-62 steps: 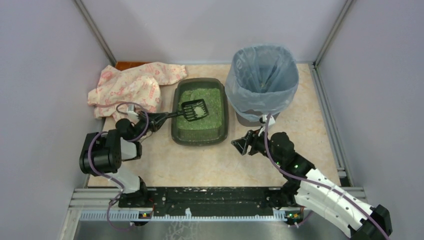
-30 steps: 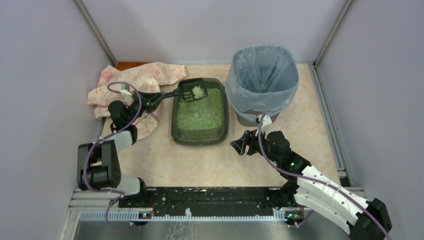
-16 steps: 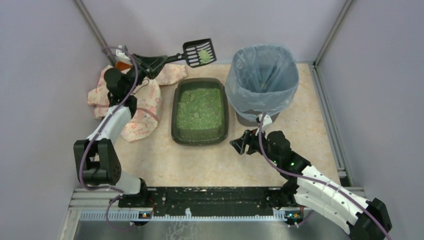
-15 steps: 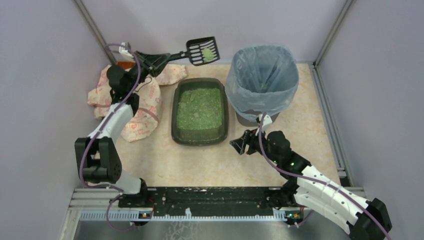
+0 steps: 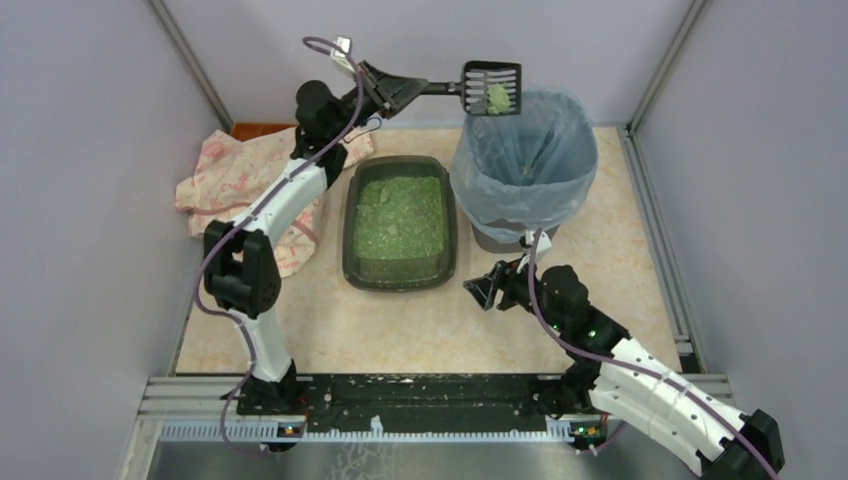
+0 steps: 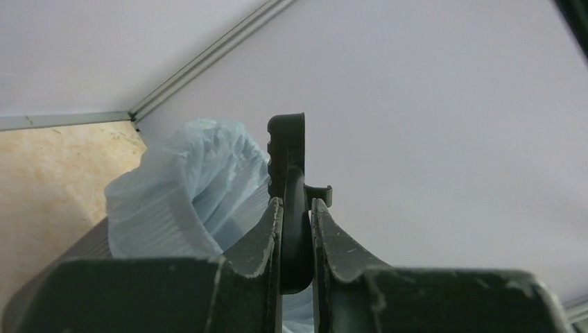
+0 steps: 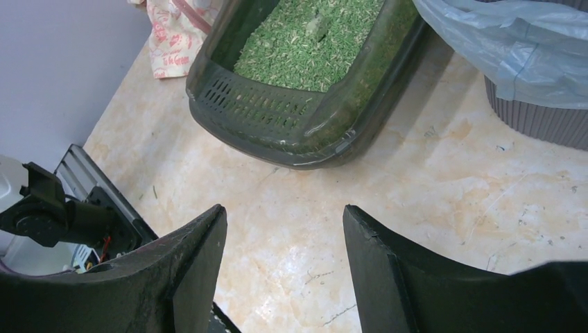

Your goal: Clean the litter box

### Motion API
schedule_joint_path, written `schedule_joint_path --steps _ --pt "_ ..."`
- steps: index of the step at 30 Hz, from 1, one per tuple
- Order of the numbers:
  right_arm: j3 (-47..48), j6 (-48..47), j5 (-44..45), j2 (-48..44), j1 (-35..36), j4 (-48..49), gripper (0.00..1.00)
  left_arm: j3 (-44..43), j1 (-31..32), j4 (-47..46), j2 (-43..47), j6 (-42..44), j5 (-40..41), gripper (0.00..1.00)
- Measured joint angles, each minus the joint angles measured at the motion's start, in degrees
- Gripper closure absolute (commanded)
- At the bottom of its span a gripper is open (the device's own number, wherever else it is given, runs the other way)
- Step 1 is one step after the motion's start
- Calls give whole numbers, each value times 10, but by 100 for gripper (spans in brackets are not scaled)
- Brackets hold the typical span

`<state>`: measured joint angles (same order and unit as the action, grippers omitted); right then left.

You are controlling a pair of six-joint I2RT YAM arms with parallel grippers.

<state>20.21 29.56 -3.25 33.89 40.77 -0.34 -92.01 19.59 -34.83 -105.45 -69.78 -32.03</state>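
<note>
Right gripper (image 5: 484, 289) idles spread wide up front, the litter box (image 5: 399, 274) sits mid-table, and beyond it the left gripper (image 5: 404, 91), clamped on the scoop (image 5: 492, 88), has swung its clump from the tray to the bin (image 5: 478, 200) rim, apparently ready to tip.

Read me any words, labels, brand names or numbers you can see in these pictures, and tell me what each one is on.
Patterned cloth: red printed lettering, too blurred to read.
Litter box, lined bin, scoop: no text visible on any of them.
</note>
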Motion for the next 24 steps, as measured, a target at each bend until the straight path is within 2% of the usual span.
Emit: schedule_joint_path --steps 5,9,13,19,24 --pt "0 -1 5 -3 0 -7 37 -54 22 -36 -85 66 -47 100" --pt "0 -5 6 -3 0 -11 37 -40 33 -59 -113 139 -75 100" --pt "-1 -10 6 -2 0 -13 37 3 50 -60 -78 271 -71 100" --pt "-7 -11 5 10 0 -14 37 29 118 17 23 513 -52 100" --pt "-7 -14 -1 33 0 -9 37 29 163 64 63 635 -22 100"
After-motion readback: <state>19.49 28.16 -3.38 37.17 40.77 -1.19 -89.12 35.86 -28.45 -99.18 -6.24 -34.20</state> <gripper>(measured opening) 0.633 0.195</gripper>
